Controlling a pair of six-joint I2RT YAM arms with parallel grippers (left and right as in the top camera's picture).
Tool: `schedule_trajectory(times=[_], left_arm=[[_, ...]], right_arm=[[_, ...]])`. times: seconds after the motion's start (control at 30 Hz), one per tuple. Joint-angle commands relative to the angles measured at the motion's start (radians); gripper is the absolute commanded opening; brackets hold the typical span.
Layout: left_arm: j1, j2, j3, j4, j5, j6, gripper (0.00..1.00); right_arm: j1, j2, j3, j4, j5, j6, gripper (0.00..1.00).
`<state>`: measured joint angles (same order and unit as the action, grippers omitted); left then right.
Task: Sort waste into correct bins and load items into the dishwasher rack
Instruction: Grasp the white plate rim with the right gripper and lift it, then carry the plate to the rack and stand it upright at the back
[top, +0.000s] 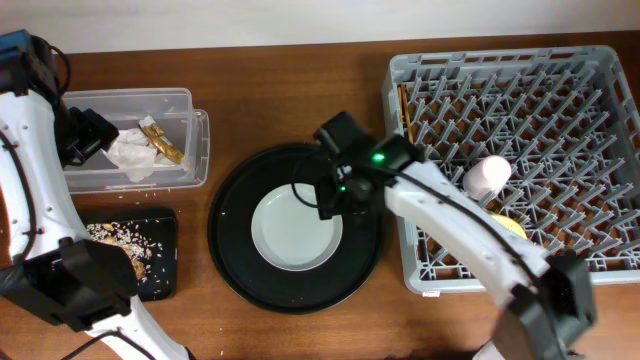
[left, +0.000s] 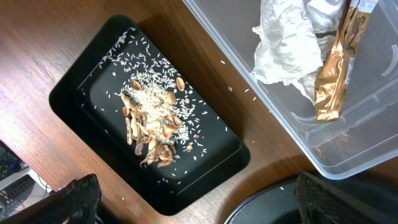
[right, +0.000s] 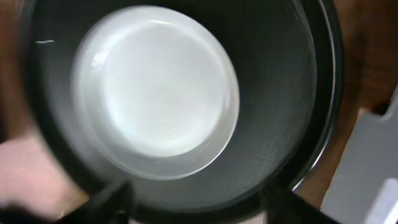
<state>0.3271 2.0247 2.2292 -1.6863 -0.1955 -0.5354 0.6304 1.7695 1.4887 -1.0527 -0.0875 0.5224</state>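
Bright, even light fell from above on the table (top: 300, 90), and shadows stayed soft. Ahead of the left jaws the picture was sharp, with glints on the wrapper (left: 329, 81) and glare along the clear box (left: 348, 155). Below the right jaws, motion blur smeared the plate (right: 158, 87). Those 2 jaws were dark, unfocused shapes.

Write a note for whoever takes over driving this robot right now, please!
Left gripper: open, empty, over the left end of the clear box.
Right gripper: open, empty, at the edge of the plate on the round black tray.
Done: napkin and wrapper in the clear box; food scraps in the flat black tray; pink cup and yellow bowl in the rack.
Left: move the plate into the rack. Blue cup and chopsticks not clearly seen; check.
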Motion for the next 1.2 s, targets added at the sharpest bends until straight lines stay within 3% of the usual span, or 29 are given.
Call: schedule_trajectory(times=[0.0,0.27,0.5,0.6,0.67,0.7,0.73,0.83,1.0,1.17], left_arm=[[0.005,-0.03,-0.002,-0.002,-0.011,0.006,0.99],[0.005,-0.03,-0.002,-0.002,-0.011,0.006,0.99],[0.005,-0.03,-0.002,-0.002,-0.011,0.006,0.99],[0.005,-0.03,-0.002,-0.001,-0.011,0.006,0.99],[0.005,-0.03,-0.002,-0.002,-0.011,0.006,0.99],[0.005,-0.03,-0.002,-0.002,-0.011,0.006,0.99],[0.005,-0.03,-0.002,-0.002,-0.011,0.006,0.99],[0.005,-0.03,-0.002,-0.001,-0.011,0.006,0.99],[0.005,-0.03,-0.002,-0.002,-0.011,0.006,0.99],[0.005,-0.03,-0.002,-0.002,-0.011,0.006,0.99]], right_arm=[[0.003,0.102,0.003,0.01,0.076,0.063,0.64],[0.005,0.312,0.002,0.033,0.02,0.063,0.67],[0.005,0.319,-0.021,0.048,0.021,0.089,0.36],[0.005,0.319,-0.037,0.054,0.02,0.089,0.34],[0.005,0.319,-0.06,0.07,0.016,0.089,0.26],[0.005,0.319,-0.082,0.086,0.007,0.093,0.2],[0.005,0.319,-0.09,0.084,0.005,0.113,0.04],[0.003,0.312,-0.08,0.071,0.002,0.122,0.04],[-0.044,0.254,0.138,-0.156,0.079,0.122,0.04],[-0.158,0.179,0.469,-0.431,0.355,0.118,0.04]])
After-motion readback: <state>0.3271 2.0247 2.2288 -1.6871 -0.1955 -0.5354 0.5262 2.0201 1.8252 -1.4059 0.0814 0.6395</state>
